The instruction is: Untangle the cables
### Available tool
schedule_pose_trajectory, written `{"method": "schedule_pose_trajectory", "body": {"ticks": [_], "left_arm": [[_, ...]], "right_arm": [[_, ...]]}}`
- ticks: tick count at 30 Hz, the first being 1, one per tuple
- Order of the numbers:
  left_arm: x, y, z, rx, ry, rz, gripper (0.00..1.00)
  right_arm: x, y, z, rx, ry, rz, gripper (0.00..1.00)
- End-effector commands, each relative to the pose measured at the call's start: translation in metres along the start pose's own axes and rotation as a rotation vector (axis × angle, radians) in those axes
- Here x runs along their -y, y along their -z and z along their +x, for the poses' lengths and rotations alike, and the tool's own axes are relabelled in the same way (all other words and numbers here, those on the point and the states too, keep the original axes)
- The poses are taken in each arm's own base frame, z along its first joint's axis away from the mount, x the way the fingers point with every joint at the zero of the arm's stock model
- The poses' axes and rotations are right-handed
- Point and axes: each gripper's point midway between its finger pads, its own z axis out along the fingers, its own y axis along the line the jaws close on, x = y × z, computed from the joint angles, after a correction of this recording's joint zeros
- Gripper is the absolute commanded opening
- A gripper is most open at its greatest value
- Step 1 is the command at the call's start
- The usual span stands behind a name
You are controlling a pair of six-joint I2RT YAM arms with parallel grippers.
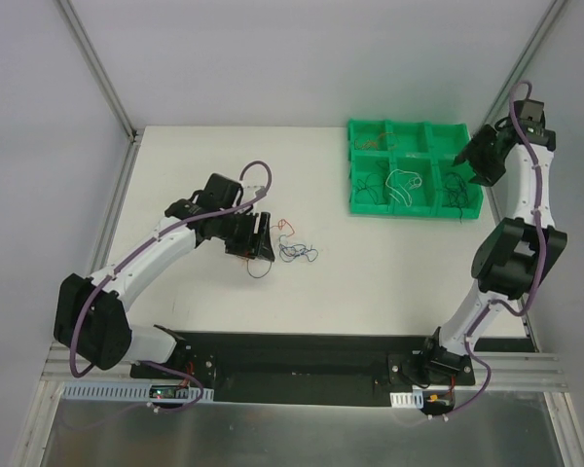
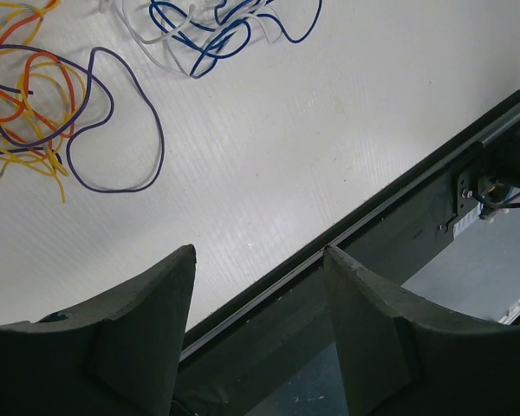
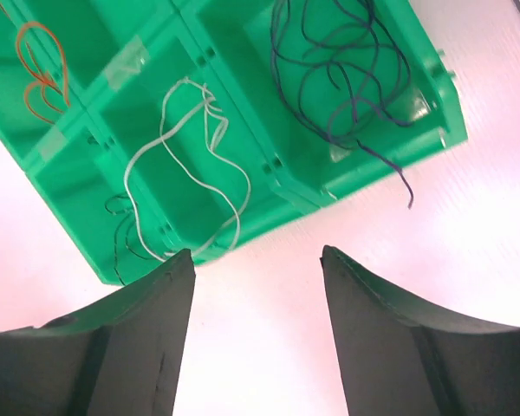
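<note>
left gripper (image 1: 256,239): you find it well above the table (image 1: 370,282), near the middle and a bit toward the left edge. its fingers (image 2: 147,329) stand apart with only bare table between them, so it holds nothing.
loose cables (image 1: 292,247): they lie on the table just beside the left gripper, on its right side. in the left wrist view they are apart from the fingers.
colours of the loose cables: orange and yellow strands (image 2: 22,104) are knotted together, and a purple loop (image 2: 161,143) runs through them. blue strands (image 2: 208,35) and a white strand (image 2: 147,39) make a second small heap next to it.
right gripper (image 1: 470,163): it hangs above the right end of the green tray (image 1: 414,210). its two fingers are wide apart and they grip nothing.
green tray: it stands near the far right corner of the table and has six compartments in two rows.
cables in the tray: an orange cable (image 3: 39,65) is in the far left compartment. a thin black cable (image 3: 117,238) is in the near left one, a white cable (image 3: 186,165) in the near middle one, and dark cables (image 3: 338,69) in the near right one. one dark strand hangs over the tray wall toward the table.
</note>
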Motion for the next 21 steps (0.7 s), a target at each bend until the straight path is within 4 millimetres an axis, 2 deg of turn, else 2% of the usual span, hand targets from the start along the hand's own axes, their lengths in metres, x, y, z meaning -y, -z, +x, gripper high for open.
{"method": "schedule_pose_trajectory", "body": {"ticks": [1, 3, 5, 9, 11, 13, 17, 19, 21], "left_arm": [[0.006, 0.003, -0.017, 0.035, -0.074, 0.023, 0.6], [0.007, 0.003, -0.017, 0.03, -0.075, 0.027, 0.6], [0.007, 0.0, -0.015, 0.019, -0.076, 0.035, 0.6], [0.002, -0.01, -0.01, -0.024, -0.047, 0.04, 0.62], [-0.002, -0.014, -0.012, -0.038, -0.021, 0.036, 0.63], [-0.006, -0.018, -0.015, -0.042, 0.016, 0.034, 0.63], [-0.009, -0.024, -0.021, -0.052, 0.12, 0.071, 0.61], [-0.008, -0.029, -0.025, -0.063, 0.157, 0.086, 0.62], [-0.007, -0.034, -0.029, -0.082, 0.184, 0.096, 0.69]], "right_arm": [[0.038, 0.007, 0.035, -0.065, 0.0, 0.087, 0.63], [0.049, 0.008, 0.048, -0.085, 0.002, 0.104, 0.6], [0.045, 0.01, 0.069, -0.121, 0.069, 0.099, 0.56], [-0.004, 0.028, 0.128, -0.141, 0.344, 0.003, 0.58], [-0.027, 0.032, 0.171, -0.153, 0.443, -0.076, 0.6], [-0.059, 0.034, 0.211, -0.148, 0.538, -0.193, 0.61], [-0.106, 0.028, 0.303, -0.292, 0.54, -0.378, 0.62], [-0.117, 0.019, 0.335, -0.352, 0.511, -0.4, 0.62], [-0.129, 0.014, 0.361, -0.389, 0.527, -0.446, 0.62]]}}
